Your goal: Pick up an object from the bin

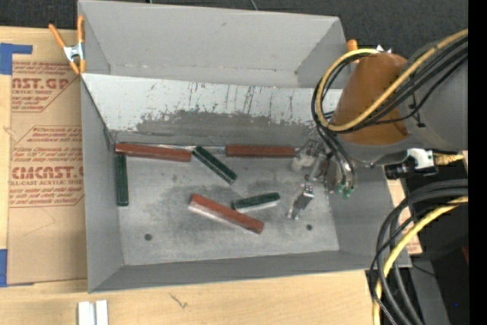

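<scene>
My gripper (300, 206) hangs low at the right side of the bin floor, fingers pointing down-left with a small gap and nothing seen between them. Just left of the fingertips lies a short dark green bar (256, 201). Below and left of that bar lies a longer red-brown bar (226, 213), slanted. A red-brown bar (260, 151) rests along the back wall above the gripper.
Another dark green bar (214, 164) lies slanted mid-floor. A long red-brown bar (153, 152) runs along the back left, and a green bar (122, 180) stands along the left wall. The arm with its orange cover and cables leans in over the right rim.
</scene>
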Controlling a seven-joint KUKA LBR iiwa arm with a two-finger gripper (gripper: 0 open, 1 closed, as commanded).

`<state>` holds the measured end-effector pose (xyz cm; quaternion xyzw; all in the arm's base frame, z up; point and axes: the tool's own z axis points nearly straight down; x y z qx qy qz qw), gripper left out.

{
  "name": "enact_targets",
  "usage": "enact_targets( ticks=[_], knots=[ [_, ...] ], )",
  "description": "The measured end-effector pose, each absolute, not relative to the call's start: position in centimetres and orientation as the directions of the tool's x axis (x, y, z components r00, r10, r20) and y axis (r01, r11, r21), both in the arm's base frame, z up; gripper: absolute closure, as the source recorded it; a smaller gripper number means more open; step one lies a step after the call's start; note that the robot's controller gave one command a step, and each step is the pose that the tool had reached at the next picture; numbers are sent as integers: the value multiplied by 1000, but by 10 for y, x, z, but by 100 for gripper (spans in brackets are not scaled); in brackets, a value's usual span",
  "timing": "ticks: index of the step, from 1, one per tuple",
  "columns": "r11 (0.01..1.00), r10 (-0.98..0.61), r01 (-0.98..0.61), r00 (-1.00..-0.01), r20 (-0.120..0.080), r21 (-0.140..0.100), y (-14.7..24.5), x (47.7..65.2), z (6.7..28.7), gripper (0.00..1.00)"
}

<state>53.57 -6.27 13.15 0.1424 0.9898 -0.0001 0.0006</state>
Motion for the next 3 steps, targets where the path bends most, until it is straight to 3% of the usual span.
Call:
enact_targets(
  ticks=[1,2,3],
  knots=[
    [979,204,204,-979,-1,0,-57,543,128,0],
    [996,87,87,-996,-15,1,-30,558,76,100],
    [996,87,87,-996,-15,1,-30,558,76,100]
  ],
)
